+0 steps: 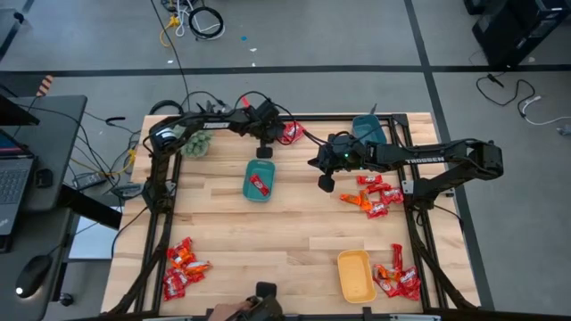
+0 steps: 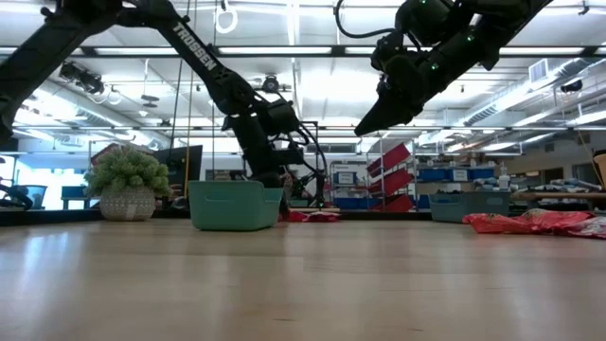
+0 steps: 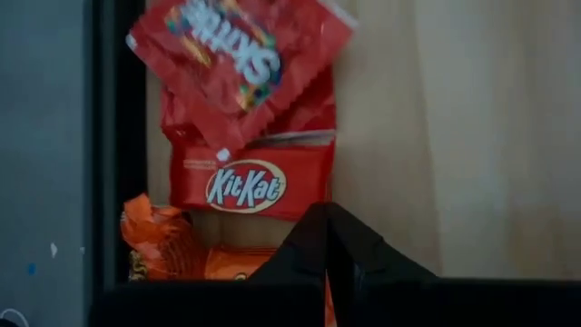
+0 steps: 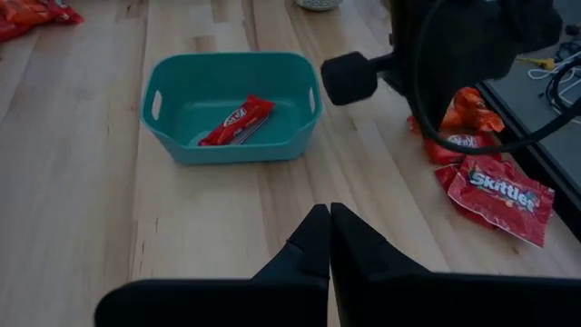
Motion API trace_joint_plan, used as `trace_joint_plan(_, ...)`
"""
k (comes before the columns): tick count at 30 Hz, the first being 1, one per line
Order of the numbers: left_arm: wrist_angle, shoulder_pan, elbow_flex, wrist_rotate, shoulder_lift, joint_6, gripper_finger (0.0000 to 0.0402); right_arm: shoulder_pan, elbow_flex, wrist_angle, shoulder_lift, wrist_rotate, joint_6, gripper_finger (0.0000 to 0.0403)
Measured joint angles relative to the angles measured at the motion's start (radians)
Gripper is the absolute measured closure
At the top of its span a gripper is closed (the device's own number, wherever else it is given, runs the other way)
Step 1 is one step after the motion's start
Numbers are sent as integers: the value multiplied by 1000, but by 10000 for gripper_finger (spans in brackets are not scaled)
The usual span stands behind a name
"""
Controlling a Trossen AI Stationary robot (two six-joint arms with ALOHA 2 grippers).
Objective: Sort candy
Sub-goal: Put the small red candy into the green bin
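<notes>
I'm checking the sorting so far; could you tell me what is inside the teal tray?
The teal tray holds one red KitKat, lying slantwise on its floor. The rest of the floor shows bare; only a strip behind the near wall is hidden.

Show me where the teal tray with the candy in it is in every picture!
High view: teal tray mid-table, a red KitKat inside.
Low view: teal tray left of centre, contents hidden by its wall.
Left wrist view: not in it.
Right wrist view: teal tray upper middle, KitKat inside.
Shared landmark: the KitKat inside.
</notes>
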Motion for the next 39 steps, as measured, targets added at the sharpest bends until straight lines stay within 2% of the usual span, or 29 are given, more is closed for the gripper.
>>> trace_joint_plan(11,-49,-26,3,62,-93,-80,401,0,0,0,0,0,0,403)
trace_joint_plan(15,-34,-54,2,-20,-85,-135,387,0,0,0,0,-3,0,403)
trace_joint_plan(19,-23,-77,0,-77,-66,-107,348,0,1,1,0,-9,4,403)
trace_joint_plan(26,3,-70,0,-68,-38,-103,249,6,1,7,0,-12,8,403)
trace_joint_plan(29,4,-63,0,-50,-30,-101,223,11,1,10,0,-15,5,403)
trace_joint_plan(39,-5,-38,1,-19,30,-98,240,13,1,19,0,-16,2,403)
